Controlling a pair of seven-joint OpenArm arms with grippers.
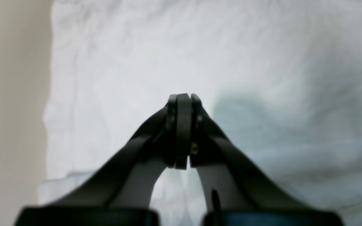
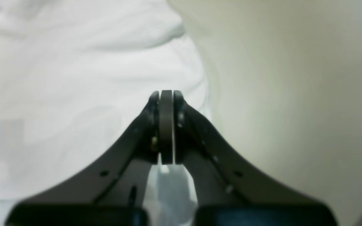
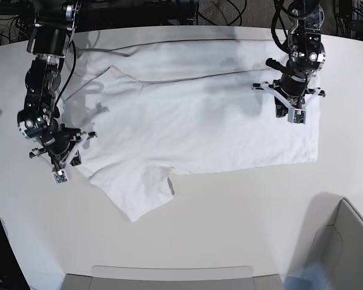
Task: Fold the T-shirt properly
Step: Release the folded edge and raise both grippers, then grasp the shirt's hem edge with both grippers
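While the T-shirt (image 3: 193, 127) lies spread flat on the desk (image 3: 242, 211), both tools, left tool (image 1: 183, 103) and right tool (image 2: 166, 100), hover closed and empty; open each before pinching 1 fabric edge cleanly.

Off-white tabletop (image 3: 242, 211); grey bin (image 3: 342, 241) at corner.

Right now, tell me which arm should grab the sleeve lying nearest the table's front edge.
Right. The right gripper hangs beside that lower sleeve of the T-shirt; the left gripper is at the hem end.
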